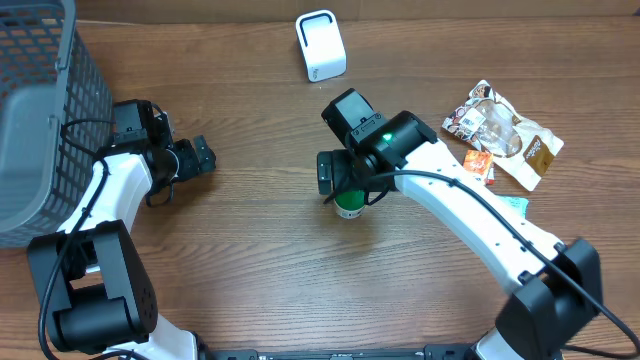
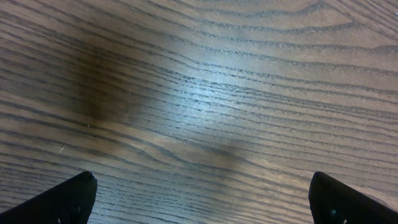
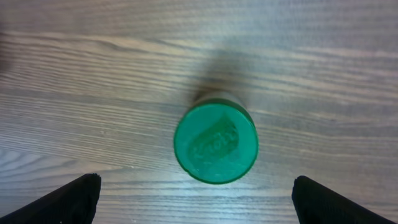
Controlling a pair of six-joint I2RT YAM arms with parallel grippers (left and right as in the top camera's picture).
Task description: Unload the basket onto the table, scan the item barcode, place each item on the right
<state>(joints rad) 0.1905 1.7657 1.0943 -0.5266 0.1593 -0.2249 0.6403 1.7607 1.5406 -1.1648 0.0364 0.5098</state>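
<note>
**Hidden / cut off**
- Grey mesh basket [image 1: 40, 110], far L: cropped by frame edge, contents can't be made out.
- Green-capped bottle [image 1: 349, 207]: body mostly covered by R gripper in overhead. R wrist view gives the cap top only [image 3: 215, 143]. Sides and any label not in sight.
- Snack packets [image 1: 505, 130], far R: print too small to read. A small orange packet [image 1: 478, 163] is part-tucked under the R arm.

**Arms**
- L gripper [image 1: 195, 160]: beside basket, low over bare wood table [image 2: 199, 93]. Jaws spread wide, tips at the wrist view's bottom corners [image 2: 205, 200], nothing btwn.
- R gripper [image 1: 345, 180]: mid-table, pointing down over bottle. Jaws spread wide [image 3: 202, 199], one finger each side of the cap, not touching it.

**Task item**
- Bottle upright on table centre, round green cap w/ faint embossing. White scanner [image 1: 320, 45] stands well apart at the far edge.
</note>
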